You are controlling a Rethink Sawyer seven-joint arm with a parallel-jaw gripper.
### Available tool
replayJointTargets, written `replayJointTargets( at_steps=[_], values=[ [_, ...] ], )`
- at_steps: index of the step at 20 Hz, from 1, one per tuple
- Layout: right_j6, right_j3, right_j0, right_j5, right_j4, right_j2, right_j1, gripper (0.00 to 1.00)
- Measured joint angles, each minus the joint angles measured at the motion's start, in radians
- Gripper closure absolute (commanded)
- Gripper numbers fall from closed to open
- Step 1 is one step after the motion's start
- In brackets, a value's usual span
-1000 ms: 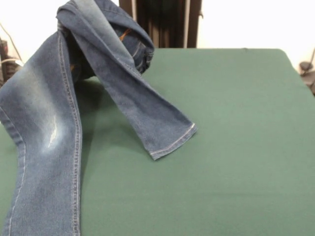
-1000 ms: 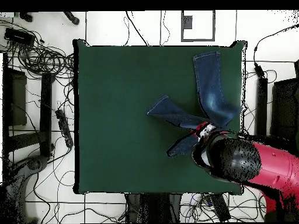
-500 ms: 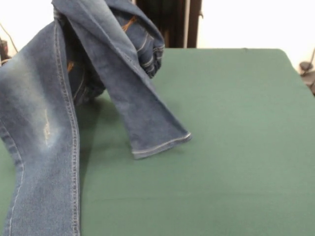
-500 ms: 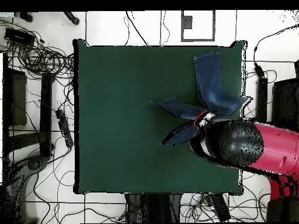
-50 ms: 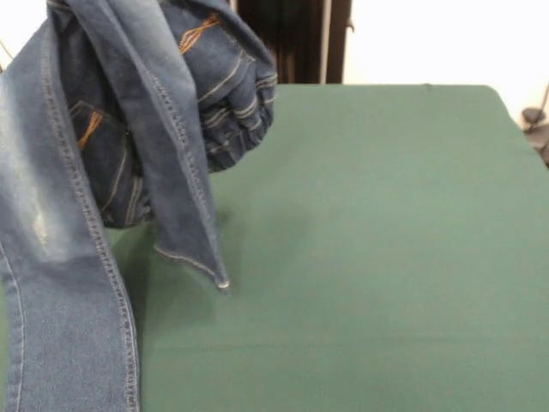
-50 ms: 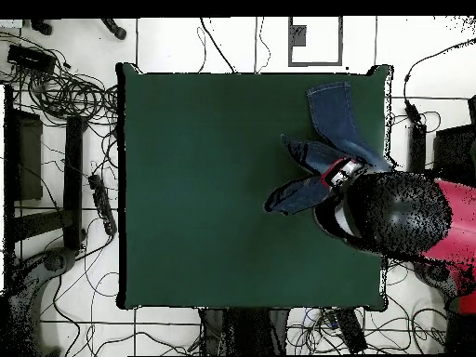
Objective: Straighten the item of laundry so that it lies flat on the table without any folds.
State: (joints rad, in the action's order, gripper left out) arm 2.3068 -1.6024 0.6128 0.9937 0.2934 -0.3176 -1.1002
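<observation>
You have a white tiled floor (image 6: pixel 232 46) all round, with loose black cables (image 6: pixel 65 93) tangled on one side. A pale wall (image 5: pixel 429 39) and a dark upright panel (image 5: pixel 292 39) stand behind.

Blue denim jeans (image 5: pixel 77 172) bunched and hanging, one leg trailing onto the green table (image 5: pixel 386 257).

Jeans (image 5: pixel 103 154) lifted higher since 1.0 s ago; free leg hem (image 5: pixel 193 262) pulled in off the table (image 5: pixel 386 257), now dangling. Back pockets turned into front view. Arm (image 6: pixel 400 218) shifted toward table's edge.
</observation>
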Motion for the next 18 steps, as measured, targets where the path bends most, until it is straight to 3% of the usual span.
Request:
replayJointTargets(
  at_steps=[3, 4, 18],
  values=[
    [0.000, 0.001, 0.002, -0.001, 0.000, 0.000, 0.000, 1.00],
    [0.000, 0.001, 0.004, -0.007, 0.000, 0.000, 0.000, 0.00],
    [0.000, 0.001, 0.026, -0.104, -0.004, 0.000, -0.029, 0.00]
  ],
)
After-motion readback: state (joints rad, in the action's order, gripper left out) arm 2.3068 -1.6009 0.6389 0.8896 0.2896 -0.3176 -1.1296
